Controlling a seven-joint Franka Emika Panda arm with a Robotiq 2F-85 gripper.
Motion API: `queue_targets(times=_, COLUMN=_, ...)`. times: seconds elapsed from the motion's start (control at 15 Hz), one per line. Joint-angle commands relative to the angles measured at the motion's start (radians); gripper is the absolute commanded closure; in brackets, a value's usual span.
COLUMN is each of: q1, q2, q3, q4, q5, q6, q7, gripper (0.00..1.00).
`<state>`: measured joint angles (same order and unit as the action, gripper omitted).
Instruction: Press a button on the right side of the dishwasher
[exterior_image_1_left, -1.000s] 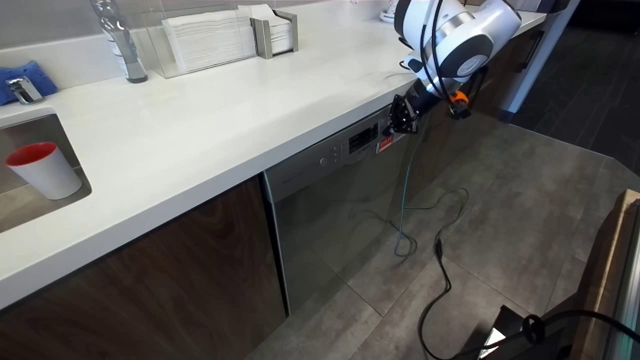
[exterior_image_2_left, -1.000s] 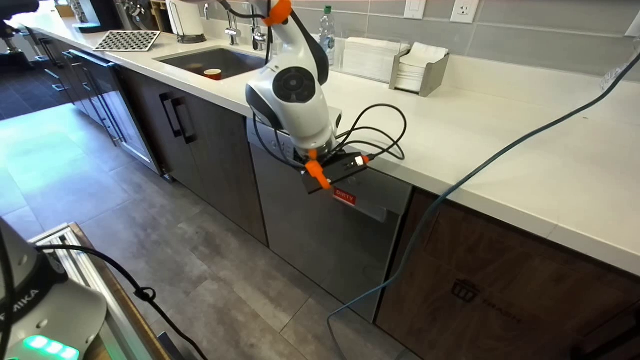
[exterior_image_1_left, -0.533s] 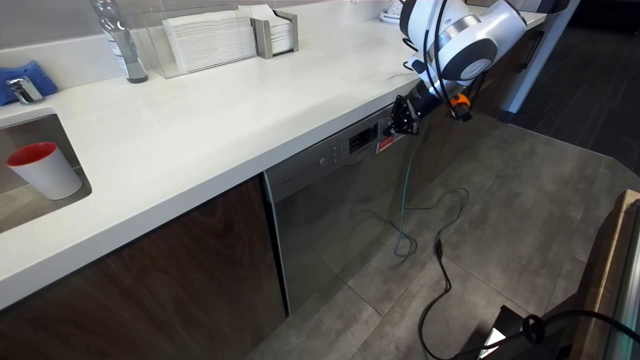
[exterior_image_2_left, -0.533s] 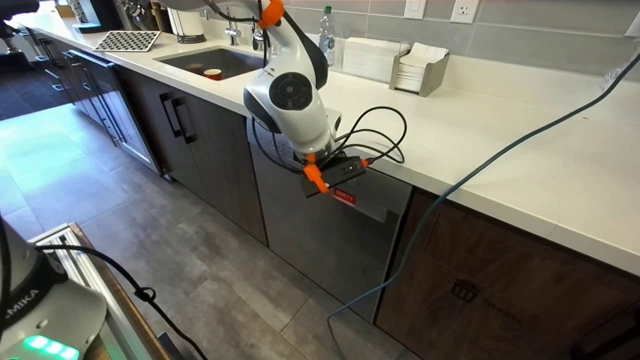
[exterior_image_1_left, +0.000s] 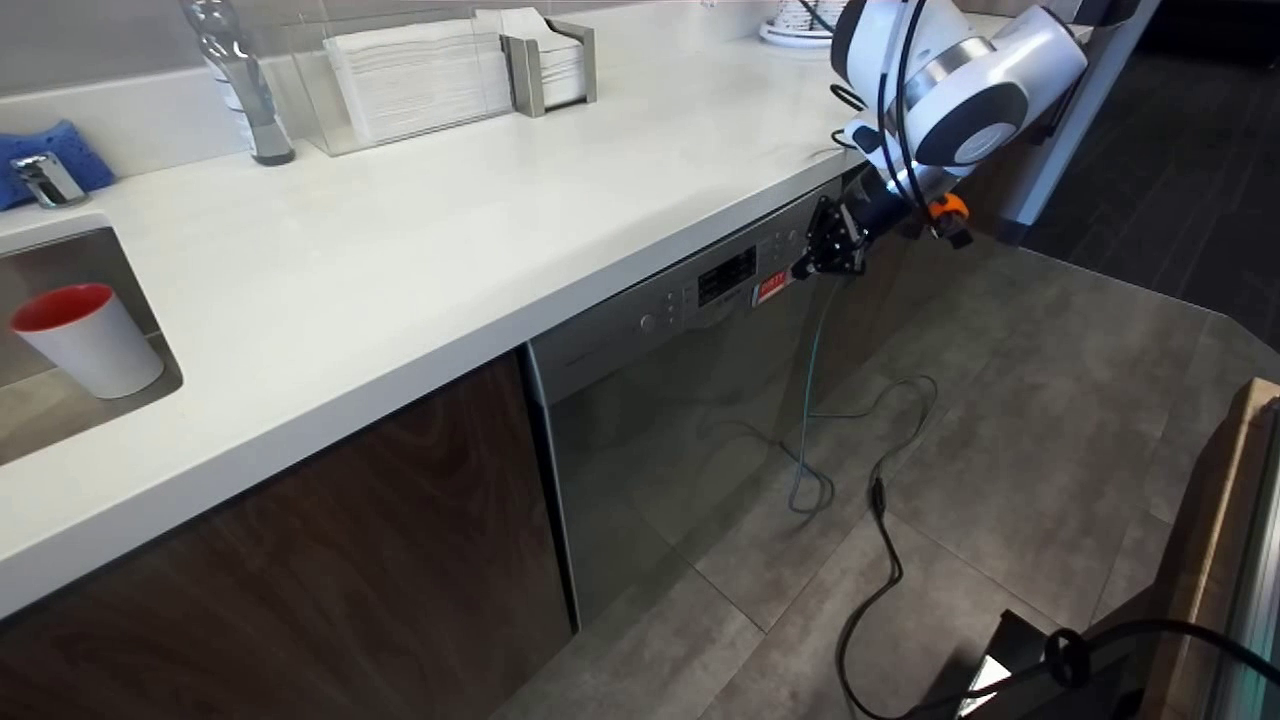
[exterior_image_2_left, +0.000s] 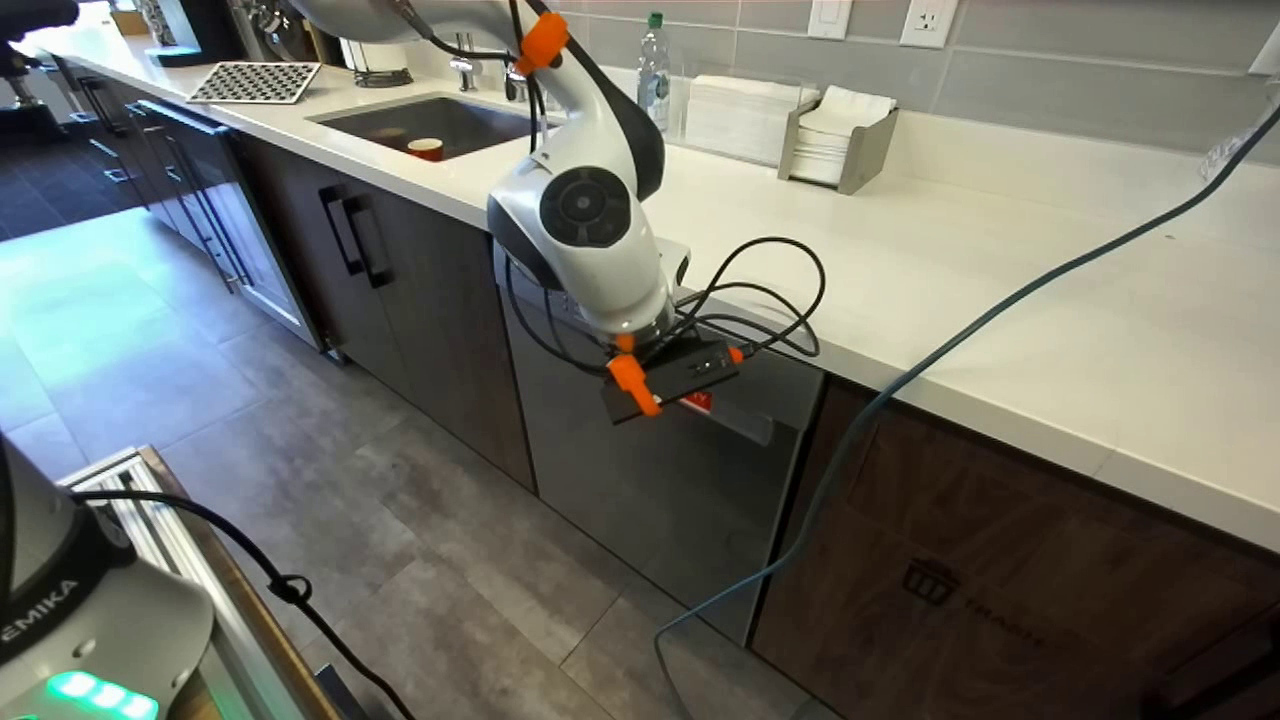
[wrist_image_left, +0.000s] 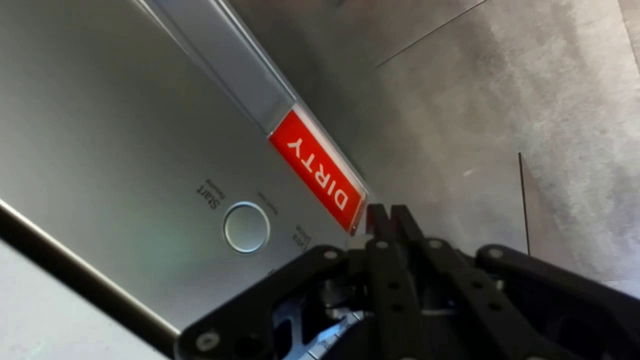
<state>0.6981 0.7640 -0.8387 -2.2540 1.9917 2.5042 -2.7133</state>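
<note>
Standing beneath the white countertop (exterior_image_1_left: 450, 280), the steel-fronted dishwasher (exterior_image_1_left: 620, 450) is flanked by dark brown cabinet doors (exterior_image_2_left: 430, 340) on one side and by a wooden cabinet front marked TRASH (exterior_image_2_left: 1010, 520) on the other. A dark display (exterior_image_1_left: 727, 276) and a red DIRTY label (wrist_image_left: 318, 170) are noted on its upper front. In the wrist view, a round button (wrist_image_left: 246, 229) is recorded in full sight, the word Start (wrist_image_left: 207, 197) being printed beside it. The Robotiq gripper (wrist_image_left: 389, 215) is found narrow, its two fingertips (wrist_image_left: 378, 222) being set side by side with barely a slit between them. In the same view, the fingertips are shown just beside the end of the DIRTY label and apart from the round button; whether the dishwasher is touched cannot be determined. In an exterior view, the gripper is seen before the right-hand end of the control panel (exterior_image_1_left: 600, 355). In an exterior view, the fingers are concealed behind the black wrist camera (exterior_image_2_left: 690, 375), by which the DIRTY label is also partly covered. A white cup with a red interior (exterior_image_1_left: 100, 345) is located in the sink (exterior_image_1_left: 75, 258), and a napkin holder (exterior_image_1_left: 525, 78) is stationed on the countertop.
</note>
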Motion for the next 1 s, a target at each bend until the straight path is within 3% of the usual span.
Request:
queue_targets(times=0.0, q1=0.029, q2=-0.033, q3=-0.030, q4=-0.065, q5=-0.035, q6=-0.035, q7=-0.037, gripper=0.60)
queue_targets(times=0.27, q1=0.049, q2=-0.076, q3=-0.044, q4=-0.118, q5=-0.130, q6=-0.026, q7=-0.017, gripper=0.34)
queue_targets(times=0.33, q1=-0.055, q2=-0.167, q3=0.056, q4=-0.116, q5=-0.190, q6=0.067, q7=-0.045, gripper=0.26)
queue_targets(times=0.53, q1=-0.120, q2=-0.255, q3=0.132, q4=-0.143, q5=-0.312, q6=0.155, q7=-0.015, gripper=0.05)
queue_targets(times=0.8, q1=-0.288, q2=-0.405, q3=0.318, q4=-0.191, q5=-0.502, q6=0.278, q7=0.073, gripper=0.00)
queue_targets(times=0.87, q1=-0.172, q2=-0.378, q3=0.201, q4=-0.206, q5=-0.500, q6=0.221, q7=0.105, gripper=0.00)
queue_targets(times=0.93, q1=-0.344, q2=-0.467, q3=0.384, q4=-0.229, q5=-0.605, q6=0.307, q7=0.165, gripper=0.00)
